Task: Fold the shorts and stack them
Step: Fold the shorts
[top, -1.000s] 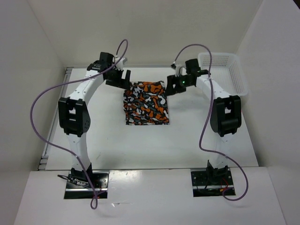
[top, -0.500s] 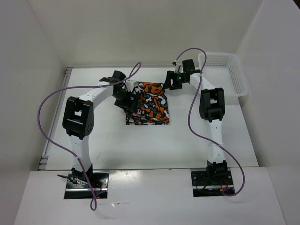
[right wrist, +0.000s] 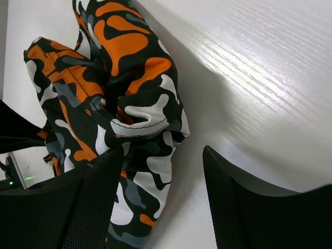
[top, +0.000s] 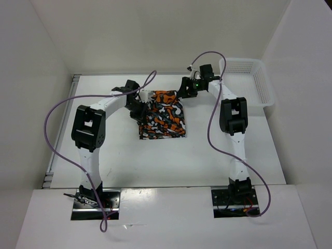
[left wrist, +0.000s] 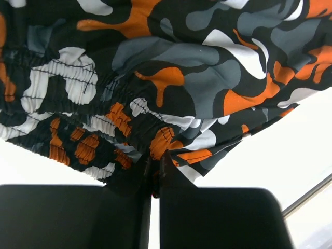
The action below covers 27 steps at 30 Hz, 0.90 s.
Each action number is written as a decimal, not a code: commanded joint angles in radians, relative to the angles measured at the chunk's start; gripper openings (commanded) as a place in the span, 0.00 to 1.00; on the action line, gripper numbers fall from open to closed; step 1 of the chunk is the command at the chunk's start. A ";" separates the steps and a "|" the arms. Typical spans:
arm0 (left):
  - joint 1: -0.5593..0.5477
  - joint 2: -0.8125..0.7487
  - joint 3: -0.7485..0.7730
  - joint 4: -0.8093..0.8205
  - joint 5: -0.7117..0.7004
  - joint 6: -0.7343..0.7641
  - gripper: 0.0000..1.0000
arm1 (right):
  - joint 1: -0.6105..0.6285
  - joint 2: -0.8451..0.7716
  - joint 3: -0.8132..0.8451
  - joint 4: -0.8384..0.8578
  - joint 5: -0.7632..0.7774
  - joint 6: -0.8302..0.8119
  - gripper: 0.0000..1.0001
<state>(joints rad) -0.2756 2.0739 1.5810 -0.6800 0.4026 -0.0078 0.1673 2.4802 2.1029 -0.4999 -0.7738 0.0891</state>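
Noting the shorts folded near-square, long axis unclear, elastic waistband pointing into the left gripper pinching it, far corner bunching just ahead of the spread right gripper.

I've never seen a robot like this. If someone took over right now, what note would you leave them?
State of the left gripper: jaws shut on the gathered waistband of the shorts, at their left edge.
State of the right gripper: jaws open, low at the far right corner of the shorts, cloth by one finger, not pinched.
One pair of shorts lies mid-table, far edge bunched. The basket sits far right.
Done: left grasp. Left to do: close the right, fold, stack.
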 commanded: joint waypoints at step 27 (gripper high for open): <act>-0.017 -0.078 -0.076 -0.052 -0.039 0.008 0.00 | 0.110 0.014 0.072 0.080 0.267 0.250 0.20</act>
<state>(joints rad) -0.2798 2.0354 1.5059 -0.6926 0.3923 -0.0051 0.2687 2.4760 2.1086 -0.4591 -0.6338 0.2451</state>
